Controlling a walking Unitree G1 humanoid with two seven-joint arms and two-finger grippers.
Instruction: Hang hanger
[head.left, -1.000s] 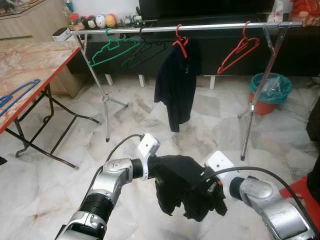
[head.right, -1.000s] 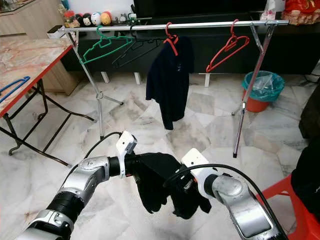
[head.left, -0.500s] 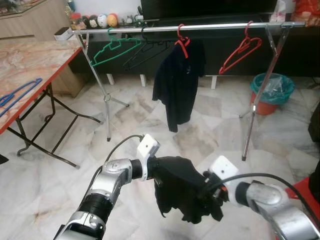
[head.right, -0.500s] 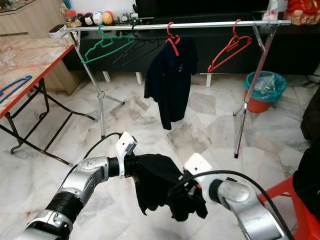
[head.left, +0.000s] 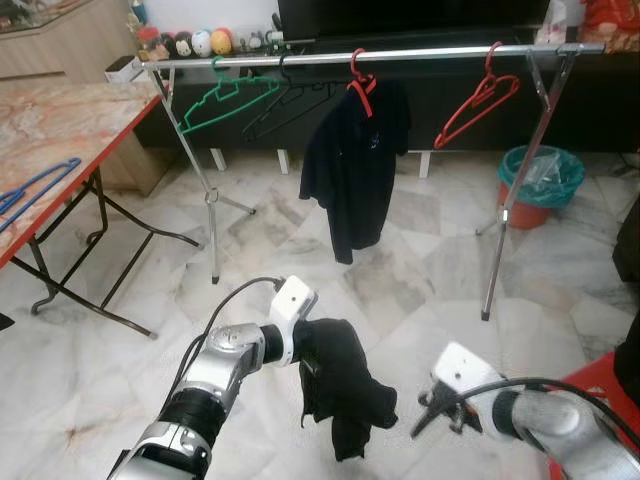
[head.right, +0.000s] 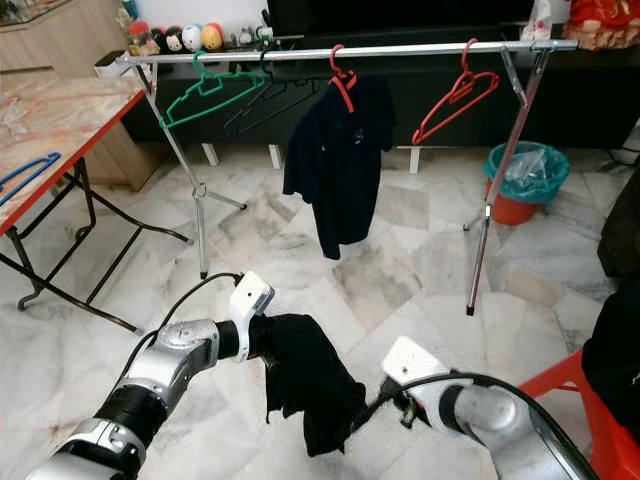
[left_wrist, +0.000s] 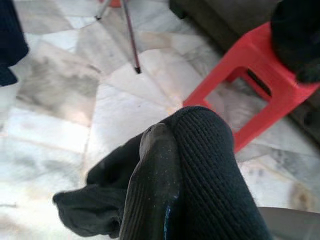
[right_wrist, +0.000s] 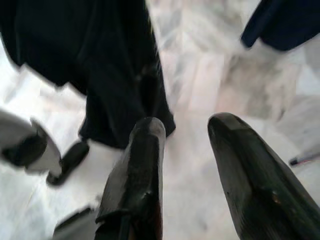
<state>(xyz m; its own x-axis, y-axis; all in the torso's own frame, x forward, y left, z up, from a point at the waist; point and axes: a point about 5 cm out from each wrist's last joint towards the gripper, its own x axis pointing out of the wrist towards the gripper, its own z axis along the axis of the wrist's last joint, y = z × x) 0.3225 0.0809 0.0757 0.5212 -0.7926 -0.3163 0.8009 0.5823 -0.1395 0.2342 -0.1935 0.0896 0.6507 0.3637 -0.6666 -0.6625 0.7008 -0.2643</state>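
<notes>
A black garment (head.left: 340, 385) is held by the left gripper (head.left: 306, 345), whose fingers are clamped on the cloth near its top, so that the rest of the fabric hangs limp below over the marble floor (head.left: 400, 260). In the left wrist view one black finger (left_wrist: 152, 185) is seen pressed against the ribbed knit of the garment. The right gripper (right_wrist: 185, 135) is held free just beside the hanging cloth, its two fingers spread apart with nothing between them, and only floor is seen in the gap. Behind, a silver clothes rail (head.left: 400, 55) is stood across the room, and four hangers are hooked on it: a green hanger (head.left: 225, 98), a black hanger (head.left: 290, 100), a red hanger (head.left: 362, 88) carrying a dark polo shirt (head.left: 352, 180), and a bare red hanger (head.left: 478, 100) further to the right. A blue hanger (head.left: 35, 190) is laid on the marble-topped folding table (head.left: 60, 130) at the left. A green-lined bin (head.left: 538, 185) is set beyond the rail's right leg, and a red plastic stool (left_wrist: 250, 85) is placed at the robot's right.
</notes>
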